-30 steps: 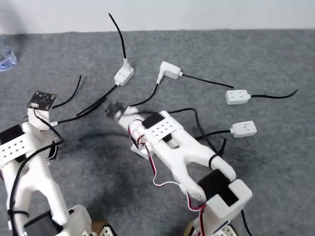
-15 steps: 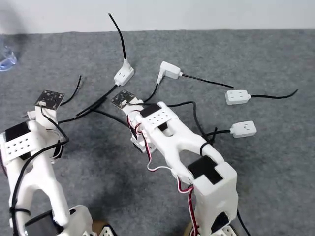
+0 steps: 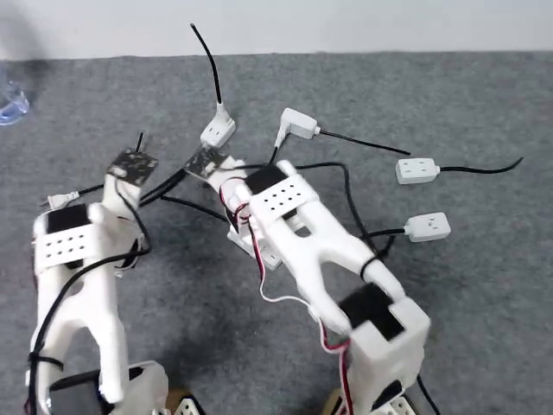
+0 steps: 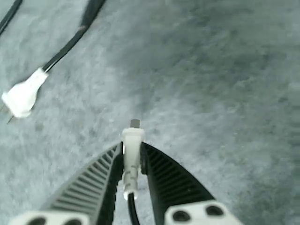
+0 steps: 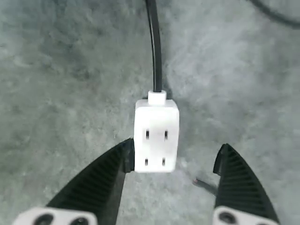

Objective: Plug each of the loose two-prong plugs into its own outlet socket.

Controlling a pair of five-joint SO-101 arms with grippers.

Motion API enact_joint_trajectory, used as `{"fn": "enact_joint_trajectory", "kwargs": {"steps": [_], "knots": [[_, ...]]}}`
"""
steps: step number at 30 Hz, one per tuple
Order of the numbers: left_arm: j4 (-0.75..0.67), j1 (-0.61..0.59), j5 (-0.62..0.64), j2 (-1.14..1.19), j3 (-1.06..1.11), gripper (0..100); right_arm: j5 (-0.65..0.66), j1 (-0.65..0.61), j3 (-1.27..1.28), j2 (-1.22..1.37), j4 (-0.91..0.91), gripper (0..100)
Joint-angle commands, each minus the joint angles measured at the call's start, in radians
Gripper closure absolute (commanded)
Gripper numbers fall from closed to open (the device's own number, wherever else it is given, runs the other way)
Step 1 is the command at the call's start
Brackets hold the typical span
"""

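**On the grey table [image 3: 484, 328]: two plugged in, one plug in my left gripper [image 4: 132, 149]**

Two of the sockets I can see have a plug seated, so I judge part of the job is done. The socket block [image 5: 156, 138] lies near the middle of the table, with its slots bare. Toward the right edge lie the farther socket [image 3: 415, 169] and the nearer socket [image 3: 428, 226], both unfilled as far as I can make out. The angled plug [image 3: 298, 125] sits in a socket near the far edge, between the socket block and those two. The spare plug [image 4: 23, 96] lies free near the left edge.

My left gripper is closed tight on the held plug [image 4: 132, 138]. Its fingers [image 4: 161, 173] press both sides of the body, the tip pokes out past them, and the cord trails back between them.

My right gripper [image 5: 176, 149] is spread wide over the socket block and grasps nothing. One finger touches the block's side; the other stands well apart from it. My guess is that I brace that block next, then bring the held plug across.
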Motion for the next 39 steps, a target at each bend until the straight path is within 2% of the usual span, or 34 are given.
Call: {"fn": "enact_joint_trajectory", "kwargs": {"steps": [1, 11, 14, 17, 19, 22, 27, 30, 35, 39], "knots": [[0.051, 0.098, -0.012, -0.04, -0.027, 99, 0.011, 0.025, -0.055, -0.151, 0.082, 73.3], [0.262, 0.342, -0.011, -0.005, -0.263, 99, 0.014, 0.114, -0.051, -0.673, 0.361, 73.5], [0.333, 0.427, -0.005, 0.091, -0.303, 99, 0.072, 0.166, -0.051, -0.842, 0.483, 73.5], [0.345, 0.445, 0.054, 0.212, -0.401, 99, 0.098, 0.32, 0.014, -1.027, 0.49, 74.2], [0.351, 0.446, 0.08, 0.296, -0.492, 99, 0.181, 0.426, 0.106, -1.145, 0.487, 76.7], [0.384, 0.466, 0.094, 0.42, -0.613, 99, 0.29, 0.552, 0.319, -1.333, 0.43, 79.8], [0.42, 0.545, 0.166, 0.582, -0.799, 99, 0.307, 0.708, 0.836, -1.632, 0.127, 80.0], [0.445, 0.609, 0.192, 0.66, -0.905, 99, 0.267, 0.728, 1.1, -1.804, 0.024, 80.0], [0.451, 0.672, 0.236, 0.773, -1.026, 99, 0.215, 0.748, 1.33, -2.071, 0.025, 80.1], [0.454, 0.709, 0.267, 0.87, -1.096, 99, 0.241, 0.777, 1.464, -2.031, -0.082, 80.1]]}}
